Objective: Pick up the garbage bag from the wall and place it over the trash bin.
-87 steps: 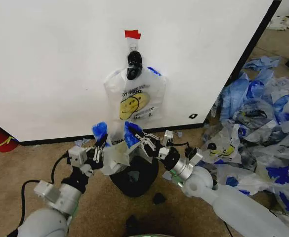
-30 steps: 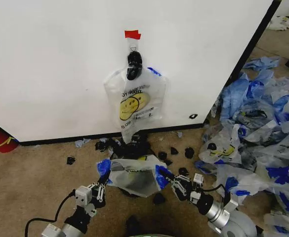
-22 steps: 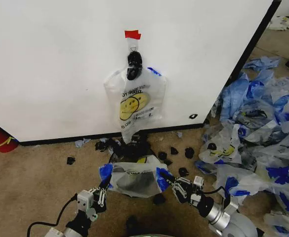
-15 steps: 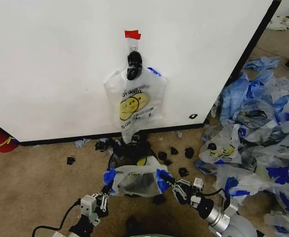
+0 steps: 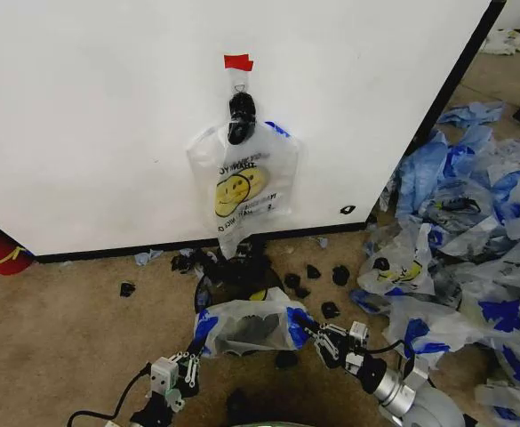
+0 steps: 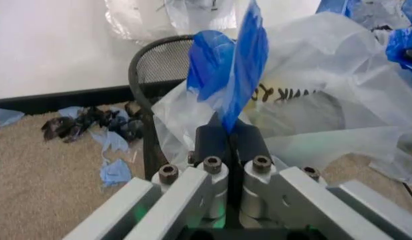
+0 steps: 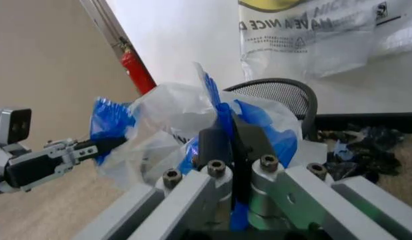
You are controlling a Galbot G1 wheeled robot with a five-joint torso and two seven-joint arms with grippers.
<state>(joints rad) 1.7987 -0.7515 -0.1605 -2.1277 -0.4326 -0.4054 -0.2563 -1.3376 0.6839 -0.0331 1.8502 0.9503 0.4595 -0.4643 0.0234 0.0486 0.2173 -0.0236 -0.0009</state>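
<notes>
Bag status: the garbage bag (image 5: 246, 326) is stretched between both grippers, low over the carpet and over the near side of the trash bin (image 5: 233, 283), already across its near rim. Left gripper (image 5: 188, 360) has its jaws pinched fully together on the blue handle (image 6: 229, 80) at the bag's left edge; the handle fans up out of the jaws and the film hangs beyond them. Right gripper (image 5: 320, 336) likewise has its jaws closed tight on the other blue handle (image 7: 223, 112), clear film bunched just past the tips. Far wire-mesh rim of the bin sits right behind the bag in both wrist views. A second smiley bag (image 5: 242, 182) hangs on the wall above.

Handling, my read: film is very light, limp and slippery, holds no shape, so the mouth only stays open while the two handles are pulled apart. Handles are the right grip points; doubled plastic, least likely to tear. Mesh rim could snag it.
</notes>
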